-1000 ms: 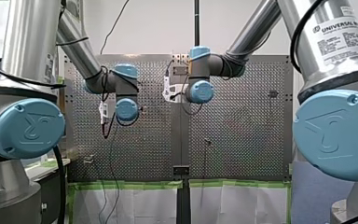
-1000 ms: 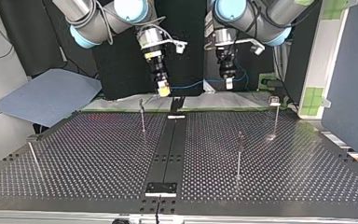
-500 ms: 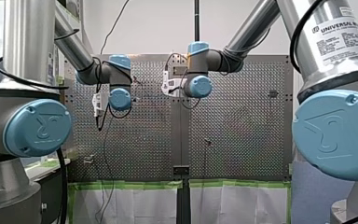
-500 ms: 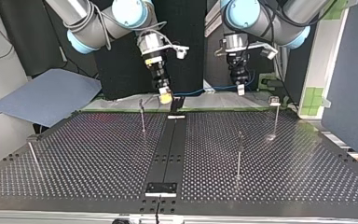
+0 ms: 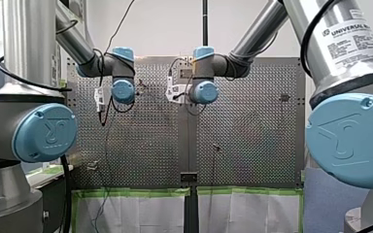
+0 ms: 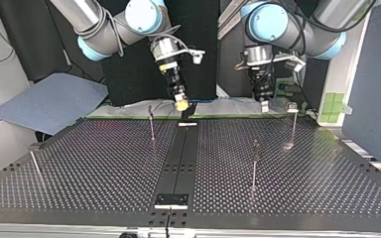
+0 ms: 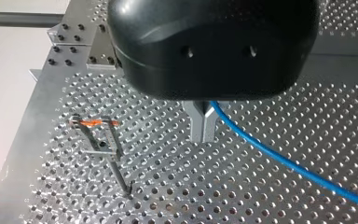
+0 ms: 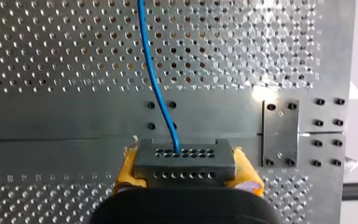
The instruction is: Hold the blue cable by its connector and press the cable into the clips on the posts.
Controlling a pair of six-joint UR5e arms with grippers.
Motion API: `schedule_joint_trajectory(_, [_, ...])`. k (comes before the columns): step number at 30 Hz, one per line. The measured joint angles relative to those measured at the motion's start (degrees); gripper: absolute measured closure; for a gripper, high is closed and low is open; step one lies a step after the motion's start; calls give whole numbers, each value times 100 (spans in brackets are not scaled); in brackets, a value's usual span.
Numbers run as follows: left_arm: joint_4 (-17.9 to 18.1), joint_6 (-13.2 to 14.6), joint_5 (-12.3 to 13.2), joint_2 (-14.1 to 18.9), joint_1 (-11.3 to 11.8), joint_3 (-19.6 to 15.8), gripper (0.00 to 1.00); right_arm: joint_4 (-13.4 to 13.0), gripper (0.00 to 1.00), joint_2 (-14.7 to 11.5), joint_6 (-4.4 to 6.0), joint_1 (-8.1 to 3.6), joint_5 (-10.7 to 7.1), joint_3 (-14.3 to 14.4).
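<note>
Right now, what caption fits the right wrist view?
Right gripper holds the connector; blue cable runs ahead over the perforated table.

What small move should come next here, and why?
Probably my left gripper carries the blue cable sideways toward the post beside it, whose clip is empty; my right gripper clamps the connector.

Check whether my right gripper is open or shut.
Shut on the connector: the right gripper's yellow fingers press both its ends, the cable running ahead.

Silver arms point(image 5: 26, 43), light-blue joint caps point(image 5: 46, 132); right hand point(image 8: 186, 161) yellow pads point(image 8: 245, 172); left hand point(image 7: 203, 126) black, metal fingers point(image 7: 196, 123).
</note>
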Motion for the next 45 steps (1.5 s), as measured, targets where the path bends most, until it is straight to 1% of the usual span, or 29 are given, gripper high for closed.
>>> schedule_joint_trajectory(2, [-117,6,2,98,29,7,100,36,100,63,-15,19,-13,-69])
schedule_joint_trajectory(5, [-285,-9,38,155,59,8,100,130,100,129,-27,56,-23,-225])
schedule_joint_trajectory(8, [-440,-3,81,230,70,9,100,245,100,157,-21,81,-28,-396])
schedule_joint_trajectory(12, [-661,4,82,410,89,46,100,441,100,214,-10,93,-52,-640])
schedule_joint_trajectory(15, [-820,-68,88,396,113,147,100,574,100,271,-7,103,-73,-795])
schedule_joint_trajectory(18, [-982,-99,87,382,133,293,100,654,100,325,-1,114,-82,-947])
schedule_joint_trajectory(22, [-1190,-149,100,503,176,504,100,690,100,363,11,119,-88,-1168])
schedule_joint_trajectory(25, [-1314,-201,152,519,212,664,100,741,100,386,30,120,-90,-1346])
schedule_joint_trajectory(29, [-1376,-240,213,600,273,798,100,842,100,409,65,111,-91,-1566])
schedule_joint_trajectory(33, [-1387,-277,280,613,337,830,100,898,100,427,139,89,-102,-1743])
schedule_joint_trajectory(39, [-1370,-328,393,499,410,835,100,932,100,478,232,49,-162,-1834])
schedule_joint_trajectory(45, [-1261,-407,528,275,468,836,100,953,100,646,270,19,-232,-1878])
